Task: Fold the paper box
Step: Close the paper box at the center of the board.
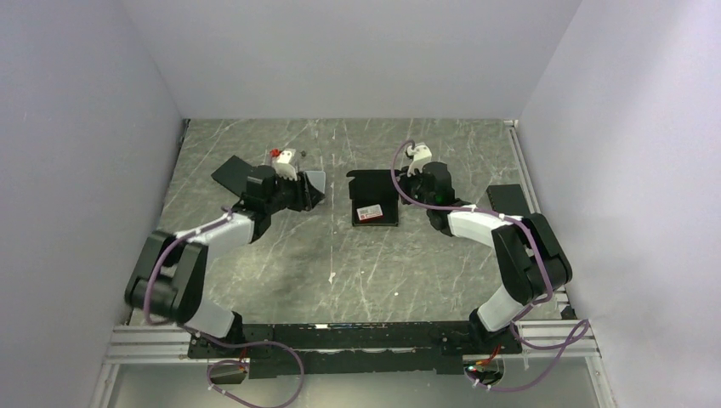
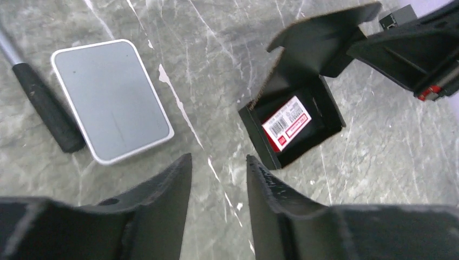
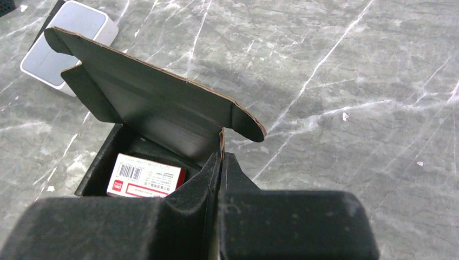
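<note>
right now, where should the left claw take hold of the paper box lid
Probably the lid's free corner flap, pinched across its thin edge from the left arm's side. The lid stands raised over the paper box, and the right claw pinches its other end; the left claw is open.

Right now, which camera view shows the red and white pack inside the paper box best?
The left wrist view: the red and white pack lies clear, barcode readable, in the open paper box. The right wrist view shows it partly behind the right gripper. The top view shows only a tiny patch.
</note>
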`<state>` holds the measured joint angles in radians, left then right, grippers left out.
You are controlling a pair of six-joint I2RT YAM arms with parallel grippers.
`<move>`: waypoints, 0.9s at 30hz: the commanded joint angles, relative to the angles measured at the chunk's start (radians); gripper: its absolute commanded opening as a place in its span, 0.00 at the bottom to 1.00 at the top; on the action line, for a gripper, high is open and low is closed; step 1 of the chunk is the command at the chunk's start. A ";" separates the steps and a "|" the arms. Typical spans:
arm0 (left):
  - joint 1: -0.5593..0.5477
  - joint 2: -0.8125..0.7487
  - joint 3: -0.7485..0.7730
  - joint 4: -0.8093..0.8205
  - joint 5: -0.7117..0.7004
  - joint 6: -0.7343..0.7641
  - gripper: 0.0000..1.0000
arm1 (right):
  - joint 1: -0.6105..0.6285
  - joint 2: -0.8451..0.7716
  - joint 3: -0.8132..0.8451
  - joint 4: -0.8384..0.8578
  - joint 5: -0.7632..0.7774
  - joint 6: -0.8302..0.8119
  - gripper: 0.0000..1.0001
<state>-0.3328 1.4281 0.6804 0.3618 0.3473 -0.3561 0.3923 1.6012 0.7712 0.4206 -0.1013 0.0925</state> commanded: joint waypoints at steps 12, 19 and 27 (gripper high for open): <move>0.040 0.476 0.280 0.366 0.383 0.032 0.39 | -0.015 -0.014 0.014 0.060 -0.086 -0.019 0.00; 0.021 0.562 0.346 0.331 0.405 0.078 0.40 | -0.015 -0.002 0.024 0.050 -0.092 -0.024 0.00; -0.016 0.576 0.352 0.338 0.434 0.104 0.40 | -0.015 0.013 0.037 0.033 -0.100 -0.026 0.00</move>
<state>-0.3244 2.0102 1.0050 0.6525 0.7380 -0.2962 0.3801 1.6035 0.7712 0.4198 -0.1715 0.0780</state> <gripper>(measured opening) 0.396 0.018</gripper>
